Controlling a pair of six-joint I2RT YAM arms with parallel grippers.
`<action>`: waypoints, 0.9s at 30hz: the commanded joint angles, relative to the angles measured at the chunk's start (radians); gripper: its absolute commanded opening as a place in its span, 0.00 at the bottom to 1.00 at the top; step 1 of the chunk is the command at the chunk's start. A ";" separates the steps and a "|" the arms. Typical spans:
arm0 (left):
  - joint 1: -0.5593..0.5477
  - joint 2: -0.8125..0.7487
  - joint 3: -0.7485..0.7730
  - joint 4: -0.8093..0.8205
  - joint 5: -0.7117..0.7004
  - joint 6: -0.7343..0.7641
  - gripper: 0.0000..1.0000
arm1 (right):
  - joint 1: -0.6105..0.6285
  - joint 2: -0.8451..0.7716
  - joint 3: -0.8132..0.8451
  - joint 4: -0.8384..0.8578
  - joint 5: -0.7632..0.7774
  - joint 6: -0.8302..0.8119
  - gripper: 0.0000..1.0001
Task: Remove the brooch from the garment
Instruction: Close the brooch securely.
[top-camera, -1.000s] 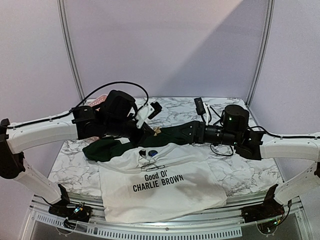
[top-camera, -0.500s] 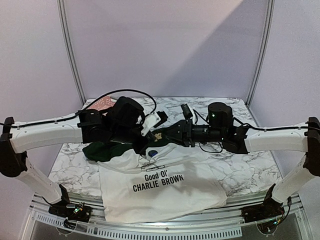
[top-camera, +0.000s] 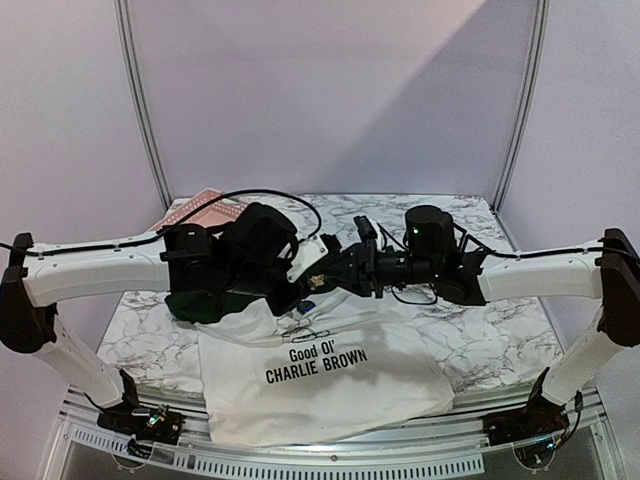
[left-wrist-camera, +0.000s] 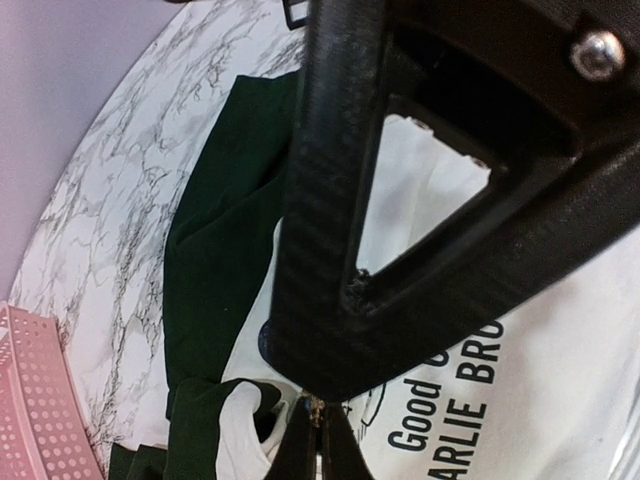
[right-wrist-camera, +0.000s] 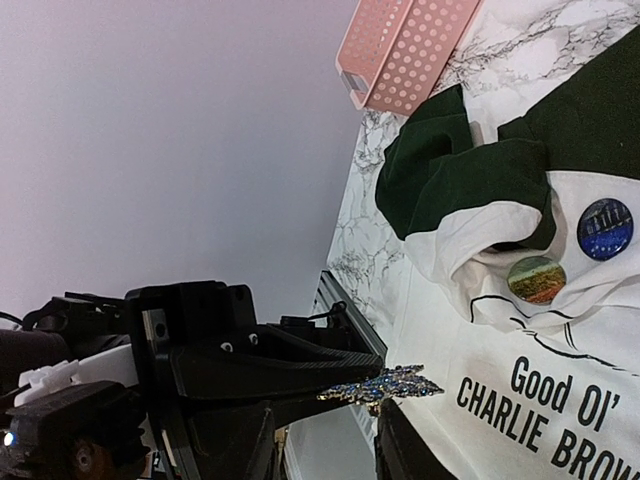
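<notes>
The garment (top-camera: 320, 385), a white T-shirt with dark green sleeves and black print, lies flat on the marble table; it also shows in the right wrist view (right-wrist-camera: 560, 340). The brooch (right-wrist-camera: 385, 386), a blue and gold sparkling piece, is off the cloth and in the air above it. My left gripper (left-wrist-camera: 318, 432) is shut on the brooch (left-wrist-camera: 318, 408). My right gripper (right-wrist-camera: 325, 450) is open, its fingers on either side of the brooch and not closed on it. In the top view the left gripper (top-camera: 312, 272) and right gripper (top-camera: 338, 270) meet tip to tip above the collar.
A round blue badge (right-wrist-camera: 605, 228) and a round brown-green badge (right-wrist-camera: 536, 279) sit on the shirt near the collar. A pink perforated basket (top-camera: 205, 208) stands at the back left. Loose cables (top-camera: 425, 295) lie behind the right arm.
The right arm has swung left until its gripper meets the left gripper. The left gripper has shifted slightly right and forward with the brooch.
</notes>
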 joint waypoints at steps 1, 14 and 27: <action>-0.030 0.024 0.022 -0.024 -0.046 0.017 0.00 | -0.006 0.038 0.030 -0.012 -0.015 0.028 0.31; 0.004 -0.007 0.007 0.030 0.123 -0.040 0.00 | -0.007 0.013 -0.057 0.023 0.078 -0.019 0.35; 0.215 -0.024 -0.011 0.177 0.686 -0.217 0.00 | -0.008 -0.115 -0.238 0.333 0.042 -0.136 0.48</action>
